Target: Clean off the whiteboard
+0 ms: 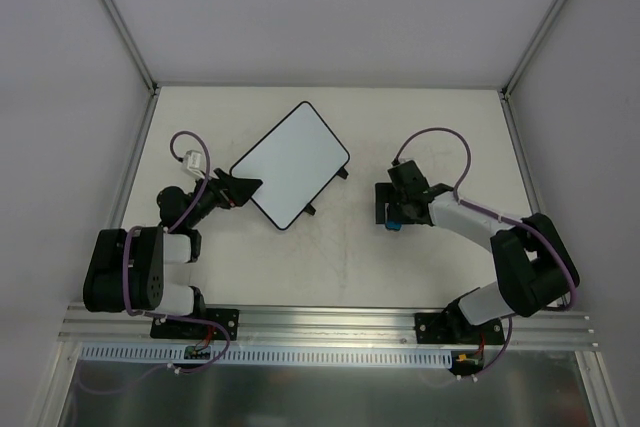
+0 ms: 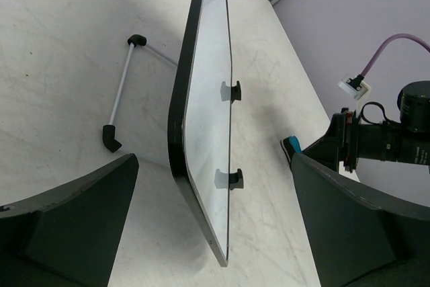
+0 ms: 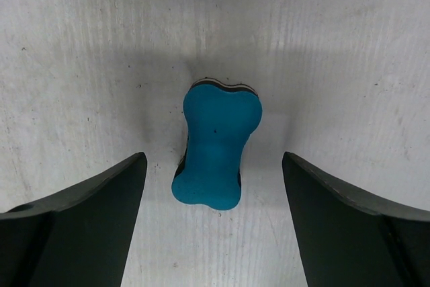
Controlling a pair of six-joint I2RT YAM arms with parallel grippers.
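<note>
The whiteboard (image 1: pixel 290 162) sits left of centre on the table (image 1: pixel 420 277), turned at an angle, small black feet (image 1: pixel 344 173) showing at its right edge; its face looks blank. The left gripper (image 1: pixel 246 187) is at the board's near-left edge, jaws spread wide; in the left wrist view the black rim runs between the fingers, seemingly touching neither. The right gripper (image 1: pixel 393 211), well apart from the board, hangs jaws released over the blue eraser (image 3: pixel 215 146), which lies ungripped between its fingers.
</note>
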